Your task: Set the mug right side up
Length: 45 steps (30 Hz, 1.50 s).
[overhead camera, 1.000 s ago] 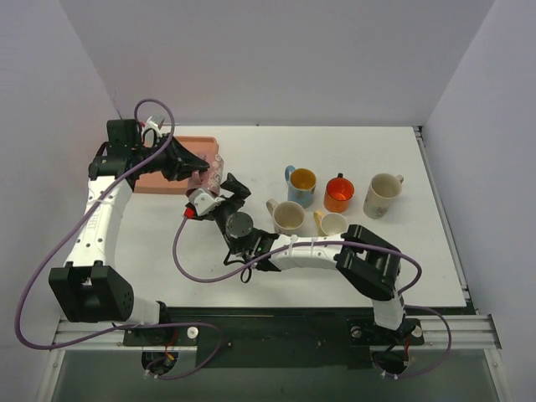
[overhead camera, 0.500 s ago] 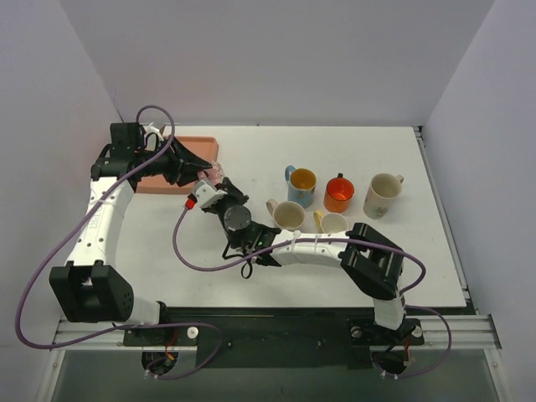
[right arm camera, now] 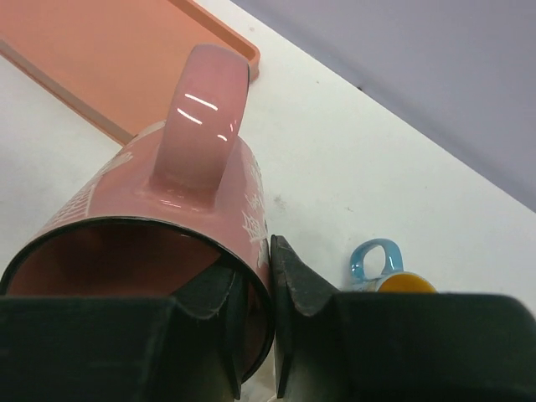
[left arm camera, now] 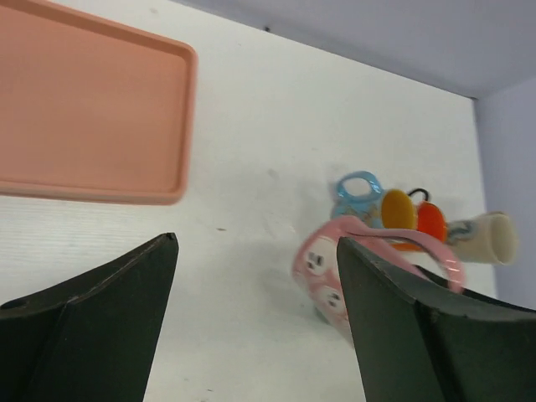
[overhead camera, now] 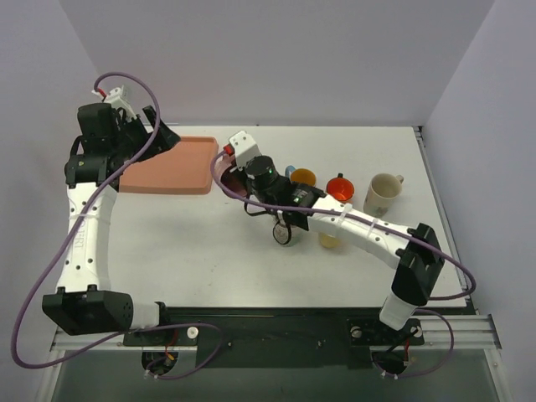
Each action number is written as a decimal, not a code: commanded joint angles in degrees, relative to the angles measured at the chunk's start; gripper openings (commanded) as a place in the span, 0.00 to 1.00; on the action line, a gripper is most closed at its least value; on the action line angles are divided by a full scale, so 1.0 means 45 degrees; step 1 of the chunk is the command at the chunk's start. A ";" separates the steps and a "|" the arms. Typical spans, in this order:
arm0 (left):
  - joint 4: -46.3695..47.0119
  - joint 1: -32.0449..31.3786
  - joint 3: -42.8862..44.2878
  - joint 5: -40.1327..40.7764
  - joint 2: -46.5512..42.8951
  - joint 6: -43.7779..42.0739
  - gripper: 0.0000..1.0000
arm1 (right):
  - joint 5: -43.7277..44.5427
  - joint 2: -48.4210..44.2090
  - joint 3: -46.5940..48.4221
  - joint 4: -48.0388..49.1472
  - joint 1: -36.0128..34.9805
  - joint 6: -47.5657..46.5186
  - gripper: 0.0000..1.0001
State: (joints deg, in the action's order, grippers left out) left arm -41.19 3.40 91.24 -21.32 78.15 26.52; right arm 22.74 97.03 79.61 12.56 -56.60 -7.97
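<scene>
step: mid-flip | right tool [right arm camera: 260, 276] pinching pink mug [right arm camera: 193, 167] rim, lying sideways | left tool [left arm camera: 257, 243] wide open, empty | next: rotate upright, lower

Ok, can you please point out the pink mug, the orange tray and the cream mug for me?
pink mug [right arm camera: 201, 117]: right wrist view, on its handle.
orange tray [left arm camera: 84, 109]: left wrist view, on its bare floor.
cream mug [overhead camera: 375, 205]: top external view, on its outer wall.
</scene>
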 commanded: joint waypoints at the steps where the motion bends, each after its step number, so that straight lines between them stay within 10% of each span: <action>1: 0.0890 0.0046 0.0058 0.3173 -0.0530 -0.3174 0.88 | -0.2275 -0.1563 0.3897 -0.2743 0.0271 0.2434 0.00; 8: 0.2530 0.0006 -0.2735 0.4289 -0.0726 -0.4545 0.88 | -0.3002 -0.2616 0.7327 -1.1703 0.2282 0.3428 0.00; 15: 0.3274 0.0006 -0.4201 0.3665 -0.0765 -0.4566 0.88 | -0.3589 -0.6497 0.2977 -1.4820 0.6909 0.4854 0.00; 28: 0.4016 0.0046 -0.5509 0.3780 -0.0550 -0.4898 0.88 | -0.6577 -0.8518 -0.5676 -1.2266 1.4156 0.5013 0.00; 42: 0.5793 0.0046 -0.6818 0.4445 -0.0824 -0.4742 0.89 | -0.4311 -0.6586 -0.7536 -0.8611 1.4589 0.5013 0.00; 45: 0.6164 0.0046 -0.7130 0.4639 -0.0784 -0.4819 0.89 | -0.4234 -0.6056 -0.7322 -0.8767 1.4472 0.4993 0.14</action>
State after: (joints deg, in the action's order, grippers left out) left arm -19.35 3.42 60.53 -2.17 75.79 5.28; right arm 1.63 67.64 45.15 -29.34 9.02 13.65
